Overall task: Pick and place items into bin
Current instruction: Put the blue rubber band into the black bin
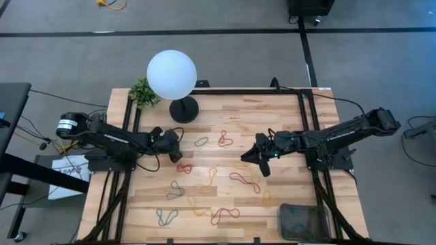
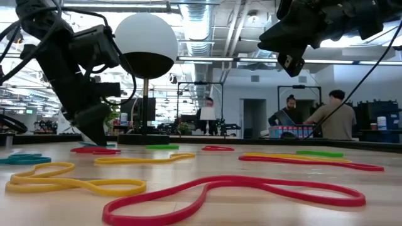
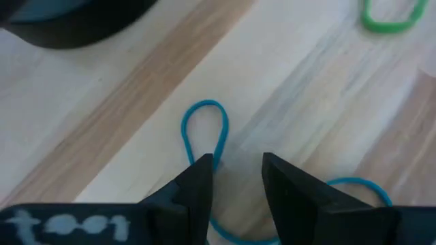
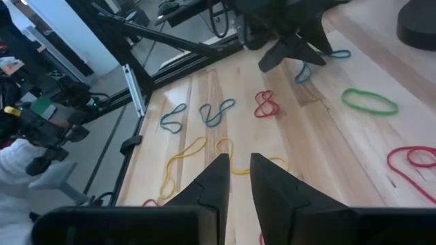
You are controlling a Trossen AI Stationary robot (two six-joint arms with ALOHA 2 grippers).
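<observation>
Several rubber-band loops lie flat on the wooden table: red [image 1: 225,139], green [image 1: 201,141], yellow [image 1: 204,182], grey-blue [image 1: 176,190]. My left gripper [image 3: 237,167] is open and down at the table top [image 2: 97,135]. Its fingers stand over the waist of a blue figure-eight band [image 3: 204,129]. My right gripper [image 4: 238,167] hangs well above the table's middle [image 1: 246,158], open by a narrow gap, with nothing between its fingers. The dark mesh bin [image 1: 300,206] sits at the table's near right corner. My left gripper comes at the blue band from above, slanting down. One fingertip [image 3: 203,170] covers the band's crossing point. I cannot tell whether it touches the band, which lies flat on the table.
A white globe lamp [image 1: 172,73] on a black base [image 1: 184,109] and a small green plant [image 1: 143,92] stand at the far edge. Black frame rails [image 1: 305,122] run along both sides. People stand in the room beyond the table [image 2: 330,116].
</observation>
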